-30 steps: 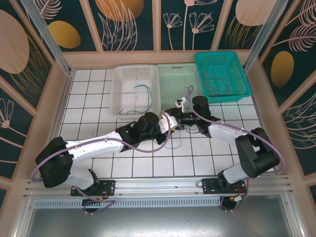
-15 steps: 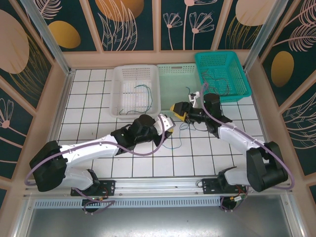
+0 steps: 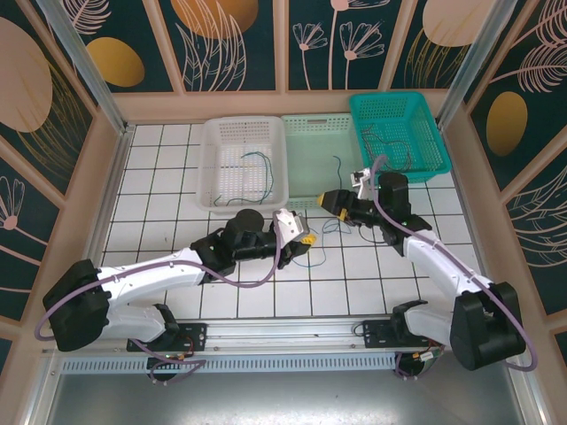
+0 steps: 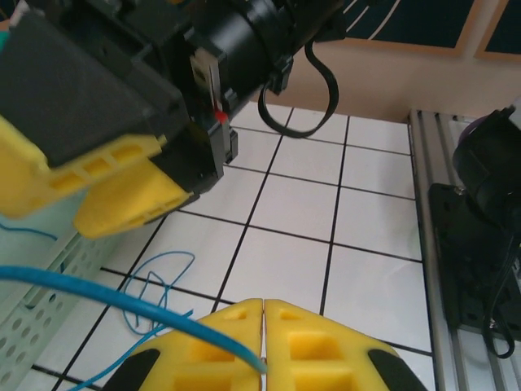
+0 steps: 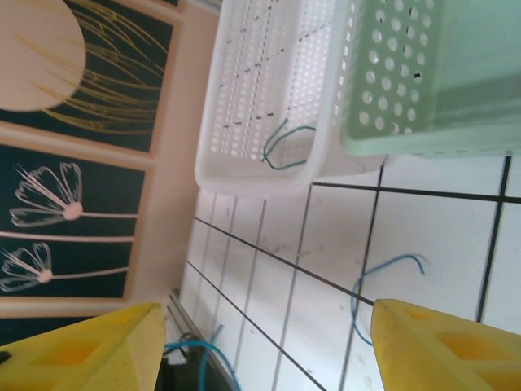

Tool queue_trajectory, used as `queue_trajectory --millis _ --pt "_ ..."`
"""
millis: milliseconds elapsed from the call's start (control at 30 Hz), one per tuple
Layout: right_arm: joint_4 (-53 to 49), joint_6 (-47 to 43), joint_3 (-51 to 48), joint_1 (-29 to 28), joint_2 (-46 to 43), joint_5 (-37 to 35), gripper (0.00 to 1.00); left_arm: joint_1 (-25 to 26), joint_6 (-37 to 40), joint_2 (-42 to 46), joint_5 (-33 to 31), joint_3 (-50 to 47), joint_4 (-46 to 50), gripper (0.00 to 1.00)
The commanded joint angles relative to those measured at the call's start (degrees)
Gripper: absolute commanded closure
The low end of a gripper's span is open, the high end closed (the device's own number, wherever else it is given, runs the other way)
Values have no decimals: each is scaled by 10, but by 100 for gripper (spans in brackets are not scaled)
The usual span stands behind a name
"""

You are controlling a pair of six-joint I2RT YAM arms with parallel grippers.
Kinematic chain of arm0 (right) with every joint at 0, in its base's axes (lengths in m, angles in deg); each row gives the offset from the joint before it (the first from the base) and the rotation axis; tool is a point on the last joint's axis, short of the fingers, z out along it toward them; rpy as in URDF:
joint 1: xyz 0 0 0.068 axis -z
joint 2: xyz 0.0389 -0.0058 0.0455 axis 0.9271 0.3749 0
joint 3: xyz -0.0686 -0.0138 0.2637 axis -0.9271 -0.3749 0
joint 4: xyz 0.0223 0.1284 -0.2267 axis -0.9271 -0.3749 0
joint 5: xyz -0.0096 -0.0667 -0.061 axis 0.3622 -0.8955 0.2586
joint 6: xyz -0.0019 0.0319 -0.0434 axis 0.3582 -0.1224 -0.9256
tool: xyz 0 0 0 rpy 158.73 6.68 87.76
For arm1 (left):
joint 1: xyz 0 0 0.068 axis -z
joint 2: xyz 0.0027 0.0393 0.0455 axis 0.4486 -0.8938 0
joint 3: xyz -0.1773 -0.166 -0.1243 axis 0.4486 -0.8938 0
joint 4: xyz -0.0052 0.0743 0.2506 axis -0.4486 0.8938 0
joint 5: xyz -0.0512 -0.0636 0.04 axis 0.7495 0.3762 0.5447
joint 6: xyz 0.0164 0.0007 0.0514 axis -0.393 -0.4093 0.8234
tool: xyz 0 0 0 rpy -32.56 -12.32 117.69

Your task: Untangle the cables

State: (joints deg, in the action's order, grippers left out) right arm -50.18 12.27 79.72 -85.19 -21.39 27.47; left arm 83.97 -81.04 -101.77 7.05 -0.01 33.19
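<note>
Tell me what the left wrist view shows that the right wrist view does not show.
Left wrist view: the left gripper, jaws shut on a blue cable, and the right gripper seen from outside. Right wrist view: a white basket holding a green cable, and flowered wall panels. Both: the white tiled table, a loose blue loop on it, and the pale green basket.
</note>
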Motion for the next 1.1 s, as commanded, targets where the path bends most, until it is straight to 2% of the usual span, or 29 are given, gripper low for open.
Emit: queue_trajectory --millis 0,100,300,700,900,1067 --pt "-14 -88 -21 6 -17 49 33 -2 -7 20 27 -4 -43 92" --pt "26 -93 -51 5 -16 117 35 -5 -13 33 28 -10 -54 92" --pt "78 -115 -79 5 -39 169 32 -8 -26 33 43 -10 -63 91" --pt "60 -141 -68 8 -48 170 33 -8 -31 4 56 10 -53 91" --pt "88 -139 -73 4 -38 225 34 -9 -32 1 59 14 -55 91" --pt "95 -143 -70 -18 -13 237 37 -10 -32 -11 70 25 -55 91"
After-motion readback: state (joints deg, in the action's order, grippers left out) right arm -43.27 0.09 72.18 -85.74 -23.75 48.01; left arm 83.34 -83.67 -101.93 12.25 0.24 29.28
